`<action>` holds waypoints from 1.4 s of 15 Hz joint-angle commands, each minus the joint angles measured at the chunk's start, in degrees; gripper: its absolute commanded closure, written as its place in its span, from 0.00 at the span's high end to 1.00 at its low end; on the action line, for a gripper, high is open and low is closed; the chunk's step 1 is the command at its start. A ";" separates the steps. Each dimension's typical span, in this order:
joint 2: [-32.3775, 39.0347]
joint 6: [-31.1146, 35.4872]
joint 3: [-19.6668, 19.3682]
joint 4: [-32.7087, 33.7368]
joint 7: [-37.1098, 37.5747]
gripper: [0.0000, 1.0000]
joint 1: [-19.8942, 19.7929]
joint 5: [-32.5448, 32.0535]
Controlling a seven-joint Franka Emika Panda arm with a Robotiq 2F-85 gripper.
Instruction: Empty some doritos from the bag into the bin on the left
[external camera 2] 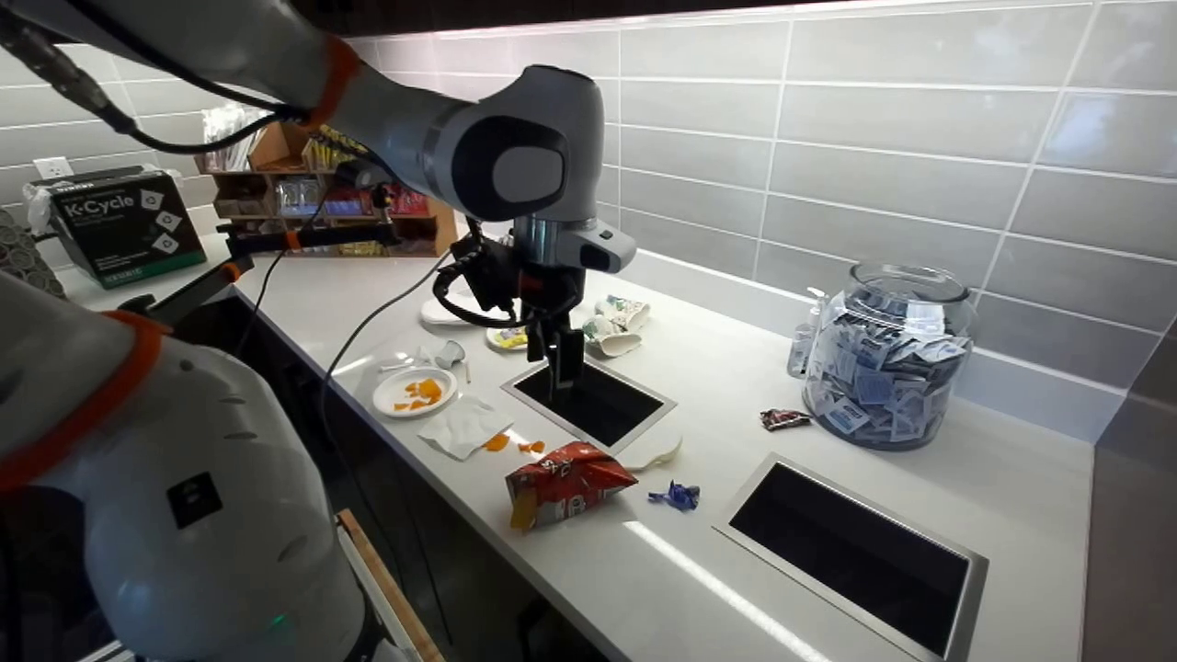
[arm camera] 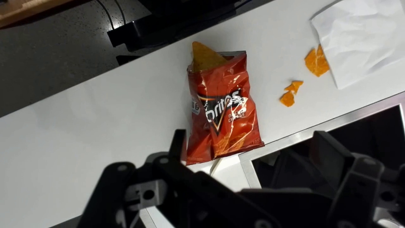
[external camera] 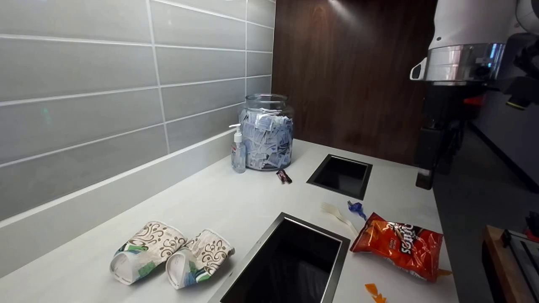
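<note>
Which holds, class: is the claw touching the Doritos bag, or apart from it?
Apart. In an exterior view, countertop shows between the claw and the Doritos bag.

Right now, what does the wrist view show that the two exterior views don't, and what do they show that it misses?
Only the wrist view clearly shows that the tool is wide open, and it alone brings out the speckles on the floor.

Only the exterior views show the glass jar, the pump bottle and the blue wrapper.

All of them share the red chip bag, a chip sticking out of its open end, the loose chip bits and the bin beside the bag.
</note>
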 commanded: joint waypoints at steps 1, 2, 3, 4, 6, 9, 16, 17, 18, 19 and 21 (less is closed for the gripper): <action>-0.27 -0.11 -0.32 0.06 0.14 1.00 0.29 -0.20; -0.40 -0.11 -0.32 0.06 0.14 1.00 0.29 -0.20; -0.42 -0.11 -0.32 0.06 0.14 1.00 0.29 -0.20; -0.42 -0.11 -0.32 0.06 0.14 1.00 0.29 -0.20; 0.49 0.31 -0.08 0.10 0.53 1.00 0.34 -0.01; 5.23 3.72 -0.48 0.02 -2.02 1.00 1.73 1.36; 13.20 17.45 -0.06 -0.15 -6.74 1.00 3.30 -1.10; 14.11 17.71 -0.11 -0.16 -6.80 1.00 3.11 -1.56; 14.92 17.91 -0.11 -0.16 -6.51 1.00 2.62 -2.29; 15.61 17.00 -0.20 -0.16 -5.69 1.00 2.08 -2.86; 16.95 16.27 -0.59 -0.18 -4.95 1.00 1.42 -3.68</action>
